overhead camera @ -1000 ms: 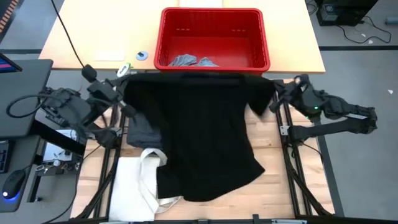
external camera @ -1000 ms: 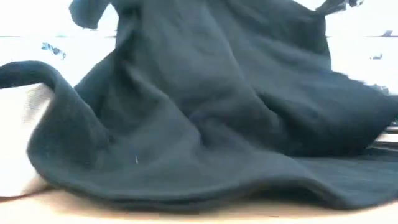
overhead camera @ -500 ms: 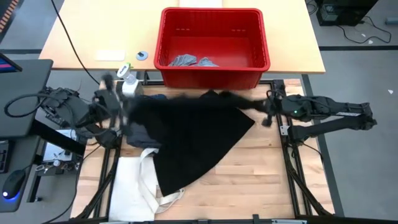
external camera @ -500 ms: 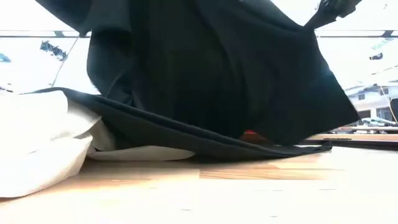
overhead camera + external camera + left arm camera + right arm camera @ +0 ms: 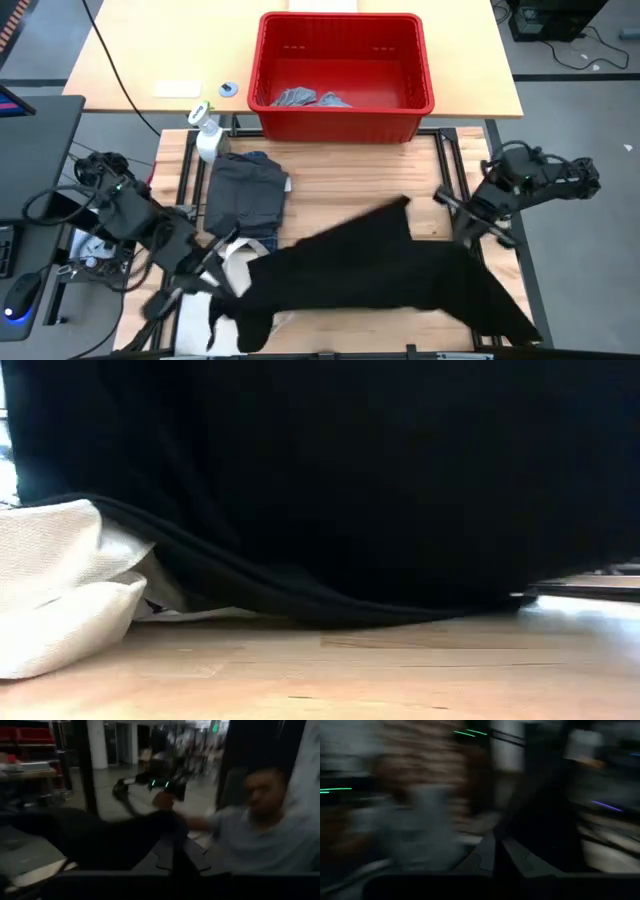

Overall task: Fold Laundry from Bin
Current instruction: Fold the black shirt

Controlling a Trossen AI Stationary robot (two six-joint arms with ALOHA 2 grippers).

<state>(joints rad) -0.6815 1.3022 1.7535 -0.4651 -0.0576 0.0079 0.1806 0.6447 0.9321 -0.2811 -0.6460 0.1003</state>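
Below the bin: change since half a second ago: the large black piece (image 5: 385, 275) is now held up in the air between both grippers, stretched wide across the near half of the table (image 5: 340, 185), no longer hanging as a triangle close under the red wall.
Black piece: it is spreading from just beside the tote bag (image 5: 205, 295) out past the table's right near edge, with one point reaching up toward the bin (image 5: 343, 60); in the low view it is filling nearly the whole picture (image 5: 330, 480).
Left gripper (image 5: 215, 283): its fingers are pressing together on the black piece's left corner, well below the bin, over the tote bag.
Right gripper (image 5: 447, 200): its fingers are pinching shut on the black piece's right edge, below the bin's right corner.
Dark grey piece (image 5: 245, 195): it is lying folded just below the bin's left corner.
Inside the bin: light grey pieces (image 5: 305, 98) are resting against the near wall.
Spray bottle (image 5: 206, 133): it is standing just left of the bin.
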